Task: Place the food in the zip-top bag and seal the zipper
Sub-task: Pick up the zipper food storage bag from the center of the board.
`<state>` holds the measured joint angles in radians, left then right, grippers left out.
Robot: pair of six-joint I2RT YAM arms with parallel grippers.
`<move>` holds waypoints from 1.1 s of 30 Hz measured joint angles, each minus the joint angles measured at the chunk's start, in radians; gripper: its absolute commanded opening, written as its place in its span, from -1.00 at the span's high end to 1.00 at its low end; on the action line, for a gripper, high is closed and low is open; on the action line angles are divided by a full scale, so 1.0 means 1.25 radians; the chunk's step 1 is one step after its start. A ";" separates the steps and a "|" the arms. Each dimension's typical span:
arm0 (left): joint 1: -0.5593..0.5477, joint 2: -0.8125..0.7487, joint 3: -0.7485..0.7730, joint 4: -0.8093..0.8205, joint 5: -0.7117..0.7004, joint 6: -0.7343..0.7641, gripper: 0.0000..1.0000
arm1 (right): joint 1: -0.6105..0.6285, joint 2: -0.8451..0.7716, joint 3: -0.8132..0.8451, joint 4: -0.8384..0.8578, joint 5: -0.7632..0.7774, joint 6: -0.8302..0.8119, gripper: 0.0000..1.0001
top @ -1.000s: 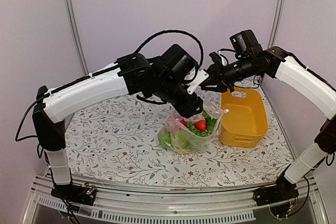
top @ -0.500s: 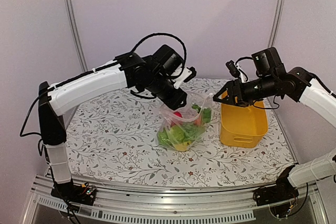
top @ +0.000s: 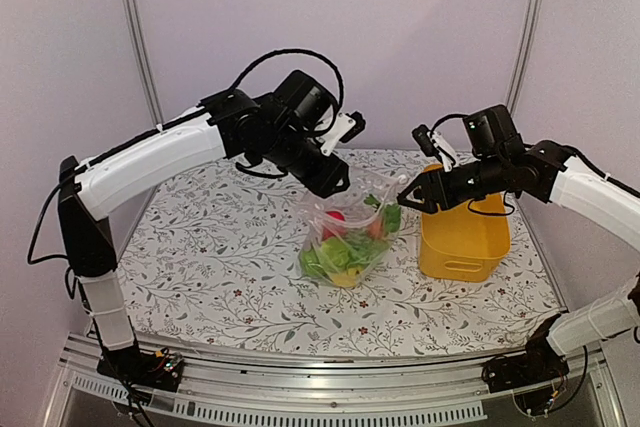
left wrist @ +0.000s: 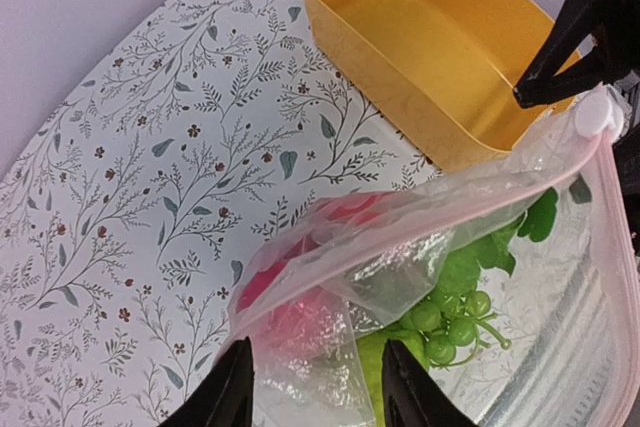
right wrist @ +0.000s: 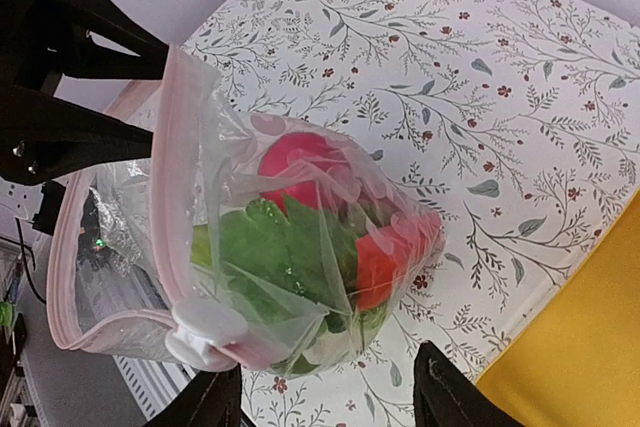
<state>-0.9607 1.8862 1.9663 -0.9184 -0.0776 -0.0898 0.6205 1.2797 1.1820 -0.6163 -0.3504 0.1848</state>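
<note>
The zip-top bag [top: 352, 237] stands on the table holding the food: a red ball [right wrist: 295, 167], green leaves [right wrist: 280, 257], an orange-red piece [right wrist: 385, 257] and a green grape bunch [left wrist: 450, 317]. Its pink-tinted zipper [left wrist: 450, 202] has a white slider [right wrist: 205, 332] at the end nearest the right arm. The two zipper sides [right wrist: 165, 187] stand apart, so the mouth gapes. My left gripper [top: 338, 182] is open at the bag's far-left top corner, above the bag in the left wrist view [left wrist: 318, 392]. My right gripper [top: 410, 197] is open just right of the slider, empty [right wrist: 325, 402].
The orange-yellow basket [top: 470, 247] stands right of the bag, under the right wrist; it looks empty [left wrist: 420, 37]. The table has a floral cloth [top: 220, 267]. Walls close in at the back and both sides.
Both grippers were together above the bag a second ago. They parted; the bag settled on the table. The right gripper swung right, then came back toward the slider. The left arm moved left, staying about level.
</note>
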 measured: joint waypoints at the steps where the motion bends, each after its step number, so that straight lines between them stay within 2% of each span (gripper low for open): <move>1: 0.001 -0.001 0.000 0.000 0.001 0.000 0.14 | 0.000 0.004 0.001 0.012 -0.002 -0.020 -0.15; 4: 0.009 -0.005 0.000 0.000 0.008 0.000 0.15 | 0.000 0.010 0.004 0.052 -0.010 -0.091 -0.14; 7: 0.025 -0.009 0.000 0.001 0.023 -0.003 0.17 | 0.000 0.015 0.006 0.088 -0.041 -0.170 -0.04; 13: 0.067 -0.016 0.000 0.013 0.091 -0.013 0.21 | 0.000 0.062 0.024 0.121 -0.127 -0.283 0.30; 16: 0.075 -0.024 0.000 0.020 0.132 -0.020 0.23 | 0.000 0.072 0.025 0.122 -0.153 -0.309 0.52; 18: 0.074 -0.033 0.004 0.022 0.164 -0.027 0.21 | 0.000 0.072 0.030 0.121 -0.165 -0.314 0.59; 26: 0.005 -0.108 0.011 0.027 0.267 -0.040 -0.01 | 0.000 0.070 0.058 0.112 -0.180 -0.305 0.73; 33: -0.056 -0.102 0.015 0.013 0.293 -0.045 -0.02 | 0.000 0.068 0.082 0.076 -0.190 -0.303 0.74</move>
<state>-1.0302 1.7584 1.9850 -0.9028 0.2882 -0.1455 0.6205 1.3643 1.2850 -0.5217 -0.5873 -0.1940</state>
